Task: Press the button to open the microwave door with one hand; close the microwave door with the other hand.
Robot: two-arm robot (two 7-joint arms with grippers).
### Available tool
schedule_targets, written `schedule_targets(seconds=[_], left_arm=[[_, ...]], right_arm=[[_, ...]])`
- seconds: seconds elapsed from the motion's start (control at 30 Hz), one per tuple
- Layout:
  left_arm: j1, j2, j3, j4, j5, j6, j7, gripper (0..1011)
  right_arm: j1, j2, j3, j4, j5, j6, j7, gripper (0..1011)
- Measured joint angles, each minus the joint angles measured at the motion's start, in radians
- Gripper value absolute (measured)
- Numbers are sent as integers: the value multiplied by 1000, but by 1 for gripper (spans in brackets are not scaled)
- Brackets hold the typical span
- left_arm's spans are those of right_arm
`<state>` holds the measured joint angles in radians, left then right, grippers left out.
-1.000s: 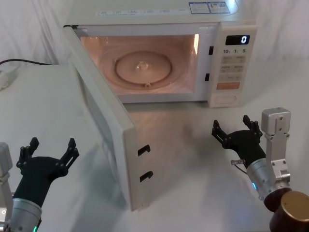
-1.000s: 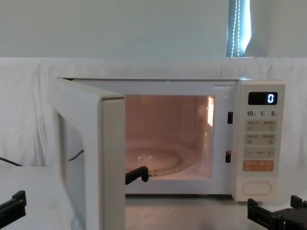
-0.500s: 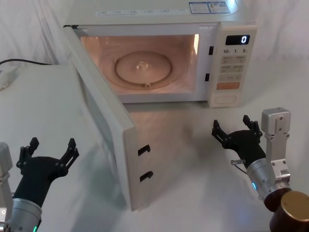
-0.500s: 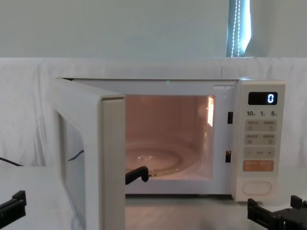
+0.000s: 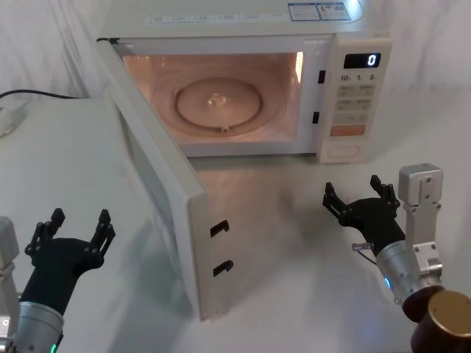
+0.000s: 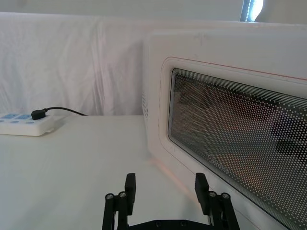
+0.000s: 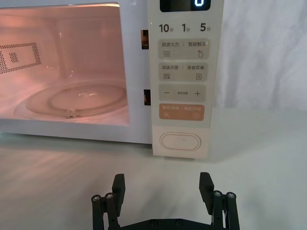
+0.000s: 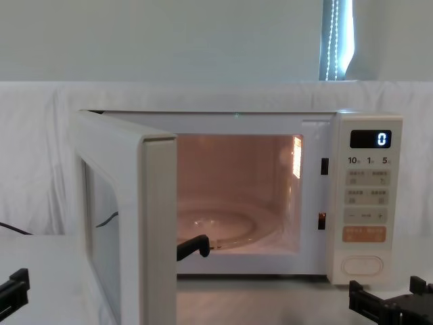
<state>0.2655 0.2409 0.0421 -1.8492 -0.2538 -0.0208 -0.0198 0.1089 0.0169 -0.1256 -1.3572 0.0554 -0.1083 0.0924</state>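
Note:
The cream microwave point(image 5: 243, 22) stands at the back of the table, its cavity lit and its display point(image 8: 371, 139) showing "0". The microwave door point(image 5: 158, 191) is swung wide open toward my left side, its latch hooks facing right. The door's dotted window point(image 6: 230, 124) fills much of the left wrist view. The pill-shaped button point(image 7: 181, 142) sits at the bottom of the control panel point(image 5: 344, 150). My right gripper point(image 5: 352, 187) is open, low above the table, a short way in front of the button point(image 7: 162, 179). My left gripper point(image 5: 79, 218) is open, left of the door's outer face point(image 6: 166, 179).
A white power strip point(image 6: 26, 129) with a black cable point(image 5: 29, 94) lies at the far left of the white table point(image 5: 294, 243). A white cloth hangs behind the microwave. Bare table stretches between the door's edge and my right gripper.
My left gripper has closed slightly. The door, the microwave and my right gripper have not moved.

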Motion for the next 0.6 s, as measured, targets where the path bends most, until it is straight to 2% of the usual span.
schedule_targets(seconds=[0.13,0.33,0.4,0.6], left_arm=[[0,0,0,0,0,0,0,714],[0,0,0,0,0,0,0,485],[0,0,0,0,0,0,0,445],[0,0,0,0,0,0,0,237]], right_arm=[[0,0,0,0,0,0,0,1002],[0,0,0,0,0,0,0,1002],[0,0,0,0,0,0,0,1002],[0,0,0,0,0,0,0,1002]])
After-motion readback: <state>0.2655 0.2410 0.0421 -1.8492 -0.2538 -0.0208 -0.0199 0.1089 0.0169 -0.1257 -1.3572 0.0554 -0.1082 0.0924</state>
